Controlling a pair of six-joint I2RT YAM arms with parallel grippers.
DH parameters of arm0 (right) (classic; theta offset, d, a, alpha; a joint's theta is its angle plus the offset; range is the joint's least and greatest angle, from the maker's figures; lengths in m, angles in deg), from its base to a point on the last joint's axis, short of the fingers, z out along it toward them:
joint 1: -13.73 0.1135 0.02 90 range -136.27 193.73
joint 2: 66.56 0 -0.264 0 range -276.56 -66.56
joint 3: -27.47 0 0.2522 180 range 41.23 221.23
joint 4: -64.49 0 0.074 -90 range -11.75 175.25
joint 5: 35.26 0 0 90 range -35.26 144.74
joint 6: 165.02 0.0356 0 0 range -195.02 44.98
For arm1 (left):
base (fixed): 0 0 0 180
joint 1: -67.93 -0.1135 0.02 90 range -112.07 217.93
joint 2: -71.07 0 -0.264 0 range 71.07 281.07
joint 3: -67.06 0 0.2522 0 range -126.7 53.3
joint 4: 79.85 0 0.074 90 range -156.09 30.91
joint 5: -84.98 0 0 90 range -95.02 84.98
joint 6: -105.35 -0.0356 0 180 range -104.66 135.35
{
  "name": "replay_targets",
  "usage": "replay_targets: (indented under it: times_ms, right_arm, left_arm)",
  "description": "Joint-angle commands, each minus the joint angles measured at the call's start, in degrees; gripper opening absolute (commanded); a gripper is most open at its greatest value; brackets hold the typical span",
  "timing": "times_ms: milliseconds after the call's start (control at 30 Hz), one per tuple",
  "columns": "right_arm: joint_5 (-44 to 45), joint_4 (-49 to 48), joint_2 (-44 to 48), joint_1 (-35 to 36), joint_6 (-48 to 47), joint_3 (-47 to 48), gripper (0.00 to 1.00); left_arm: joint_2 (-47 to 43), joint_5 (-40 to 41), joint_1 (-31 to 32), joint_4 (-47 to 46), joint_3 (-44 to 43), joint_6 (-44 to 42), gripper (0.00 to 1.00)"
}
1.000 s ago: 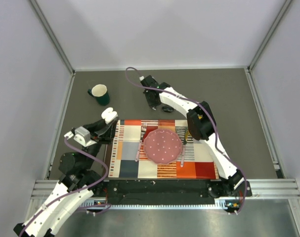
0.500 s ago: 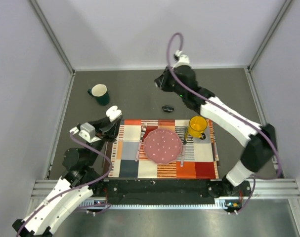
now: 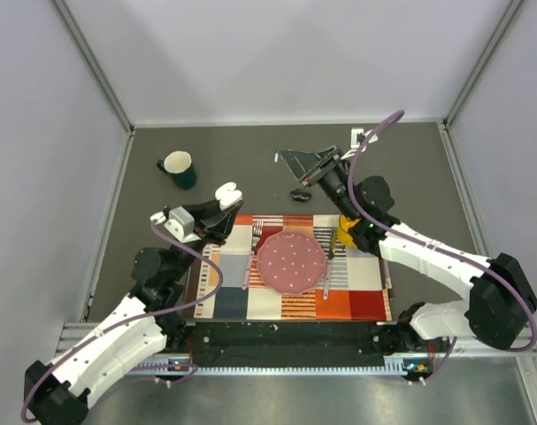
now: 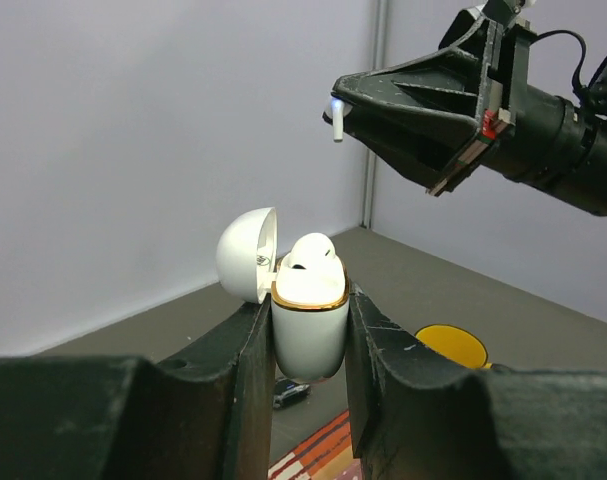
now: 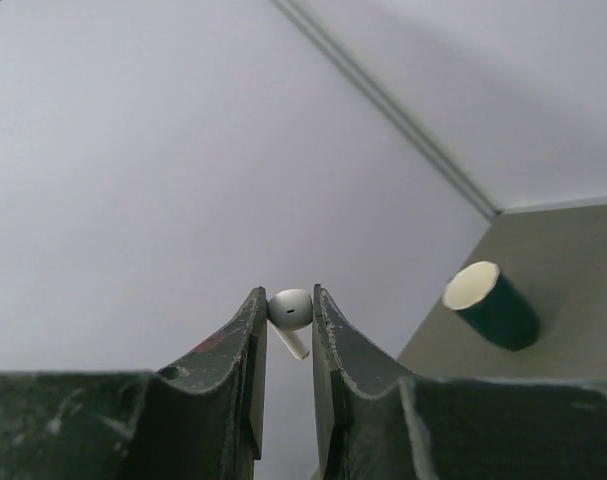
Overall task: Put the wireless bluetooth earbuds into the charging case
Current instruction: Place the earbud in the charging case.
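My left gripper (image 4: 309, 318) is shut on the white charging case (image 4: 308, 335) and holds it upright in the air. The case's lid (image 4: 246, 254) is open, and one white earbud (image 4: 314, 250) sits in it. In the top view the case (image 3: 227, 192) hangs above the placemat's far left corner. My right gripper (image 5: 289, 303) is shut on the second earbud (image 5: 290, 309), stem pointing down. In the top view its tip (image 3: 280, 158) points left, raised, to the right of and beyond the case. The left wrist view shows that earbud (image 4: 335, 120) above and right of the case, apart from it.
A green mug (image 3: 178, 168) stands at the back left. A small black oval object (image 3: 299, 192) lies on the grey table. A striped placemat (image 3: 228, 297) holds a pink plate (image 3: 291, 261), a yellow mug (image 3: 348, 227) and cutlery.
My right arm has risen well up from the table, tip now pointing at the case. My left gripper has carried the case to the right.
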Motion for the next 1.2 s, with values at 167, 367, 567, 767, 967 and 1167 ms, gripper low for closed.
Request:
replay_targets:
  times_ms: [167,367,567,767,967,1167]
  right_arm:
    - [-2.75,-22.6,3.22,8.75,-0.05,-5.17,0.0]
    - [-2.84,-23.66,2.17,12.53,-4.96,-6.05,0.0]
    - [-4.95,-23.13,-0.99,13.86,-6.82,-4.38,0.0]
    - [-5.56,-22.42,-3.89,15.61,-9.02,-2.53,0.0]
    - [-5.83,-23.22,-6.0,16.14,-9.63,-1.57,0.0]
    - [-5.48,-22.6,-6.88,16.84,-11.12,-0.78,0.0]
  left_arm:
    - [5.21,-3.84,-0.02,-15.87,1.33,-2.07,0.0]
    - [7.5,-4.72,-0.02,-18.51,1.59,-2.78,0.0]
    - [8.46,-5.69,-0.02,-19.48,1.33,-2.16,0.0]
    - [8.38,-5.51,-0.02,-19.48,1.42,-2.08,0.0]
    - [8.29,-5.42,-0.02,-19.3,1.59,-1.9,0.0]
    - [8.2,-5.42,-0.02,-19.04,1.51,-1.9,0.0]
